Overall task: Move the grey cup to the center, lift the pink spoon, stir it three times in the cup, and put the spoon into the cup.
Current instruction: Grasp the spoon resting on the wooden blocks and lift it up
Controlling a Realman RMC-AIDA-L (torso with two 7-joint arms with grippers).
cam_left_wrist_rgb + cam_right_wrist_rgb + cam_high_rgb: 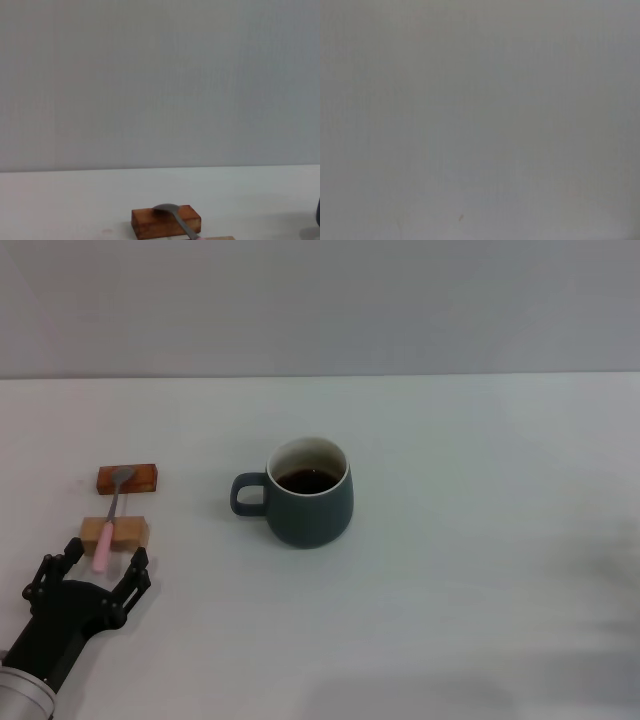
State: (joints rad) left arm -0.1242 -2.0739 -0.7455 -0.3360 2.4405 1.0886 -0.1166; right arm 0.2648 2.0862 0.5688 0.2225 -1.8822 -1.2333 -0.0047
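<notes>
The left gripper (95, 562) hovers low over the white table (480, 540) on the robot's left, its black fingers (132, 575) spread apart and empty, with the tip of the pink spoon (110, 517) lying just ahead, between them. The spoon bridges two wooden blocks (127, 478), pink handle on the paler near block, grey bowl on the darker far block; its long axis runs straight away from the robot, roughly in line with the gripper's reach. The grey cup (308, 494) stands upright near the table's middle, well apart to the spoon's right, handle turned toward the spoon, dark liquid inside. The right gripper appears in no view, so the left arm is plainly nearer.
</notes>
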